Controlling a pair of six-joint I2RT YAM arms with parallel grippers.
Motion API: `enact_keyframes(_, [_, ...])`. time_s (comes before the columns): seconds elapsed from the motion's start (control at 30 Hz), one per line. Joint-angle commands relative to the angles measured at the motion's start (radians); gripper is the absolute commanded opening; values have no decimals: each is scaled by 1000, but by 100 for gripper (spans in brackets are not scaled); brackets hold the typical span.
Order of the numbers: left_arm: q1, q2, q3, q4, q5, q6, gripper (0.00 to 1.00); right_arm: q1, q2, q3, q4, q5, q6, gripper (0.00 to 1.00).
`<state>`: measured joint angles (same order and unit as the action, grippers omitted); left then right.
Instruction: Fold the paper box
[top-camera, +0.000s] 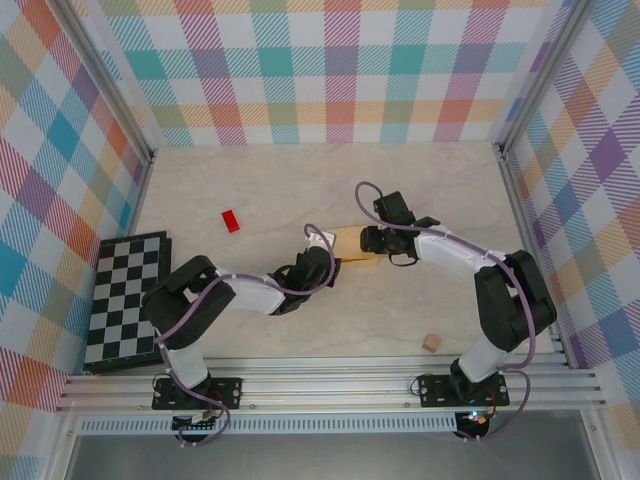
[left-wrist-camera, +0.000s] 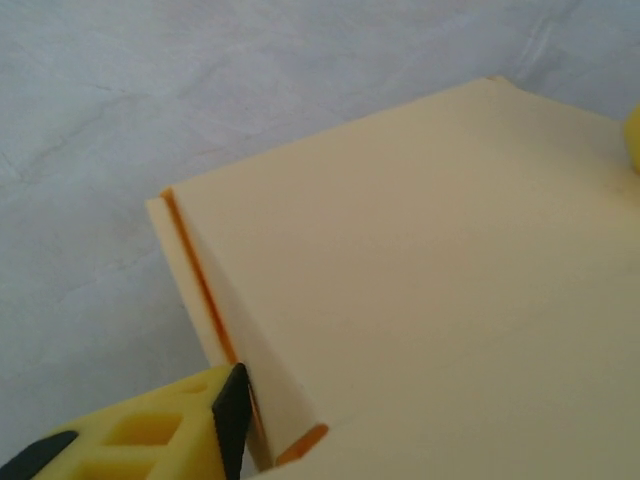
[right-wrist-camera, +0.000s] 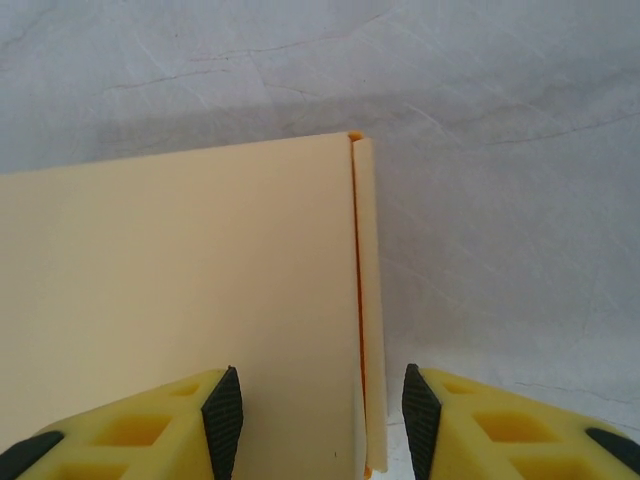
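- Pale yellow-orange cardboard paper box (top-camera: 350, 240): closed up, flat at the centre of the top view.
- Left gripper (top-camera: 318, 265): open at the box's corner. Right gripper (right-wrist-camera: 322, 420): open, astride the side flap (right-wrist-camera: 372, 300).
- We judge this a late fold; next, that flap needs pressing shut squarely.

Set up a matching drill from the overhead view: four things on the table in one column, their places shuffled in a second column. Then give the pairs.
1. paper box
2. red block
3. tan cube
4. checkerboard

A. front right part of the table
B. along the table's left edge
C. around the table's middle
D. left of the box, on bare tabletop

Pairs: 1-C, 2-D, 3-A, 4-B
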<state>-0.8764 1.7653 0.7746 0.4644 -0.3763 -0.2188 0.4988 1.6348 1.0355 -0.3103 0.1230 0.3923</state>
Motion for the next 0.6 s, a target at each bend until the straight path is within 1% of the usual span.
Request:
enact_keyframes(0.0, [-15, -103, -27, -249, 114, -88, 48, 1, 31, -29, -58, 40, 17, 50])
enact_keyframes(0.17, [-16, -232, -8, -464, 180, -144, 52, 0, 36, -14, -65, 53, 12, 50])
enact_keyframes(0.27, [-15, -282, 24, -604, 216, -169, 53, 0, 45, -5, -68, 51, 12, 51])
enact_keyframes(0.37, [-12, -360, 61, -721, 207, -228, 56, 0, 49, -2, -66, 49, 14, 51])
enact_keyframes(0.47, [36, -385, 148, -857, 205, -292, 60, 0, 42, -3, -67, 47, 11, 51])
enact_keyframes(0.57, [113, -337, 226, -873, 277, -331, 60, 0, 38, -8, -60, 46, 6, 51])
